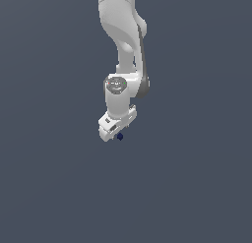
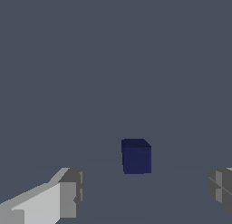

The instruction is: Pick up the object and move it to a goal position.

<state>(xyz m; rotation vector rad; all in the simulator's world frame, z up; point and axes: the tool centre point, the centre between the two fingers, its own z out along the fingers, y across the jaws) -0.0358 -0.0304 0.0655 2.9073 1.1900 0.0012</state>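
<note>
The object is a tiny dark navy-blue cube (image 1: pixel 120 136), showing just under the white gripper (image 1: pixel 110 134) in the exterior view. In the wrist view the cube (image 2: pixel 136 156) sits between and a little beyond the two grey fingertips (image 2: pixel 72 191), which stand wide apart with nothing touching them. The gripper (image 2: pixel 145 191) is open and empty, close above the cube. The cube rests on the plain dark grey surface.
The white arm (image 1: pixel 123 45) comes down from the top of the exterior view. Plain dark grey ground (image 1: pixel 197 188) surrounds it on all sides. No goal marker shows.
</note>
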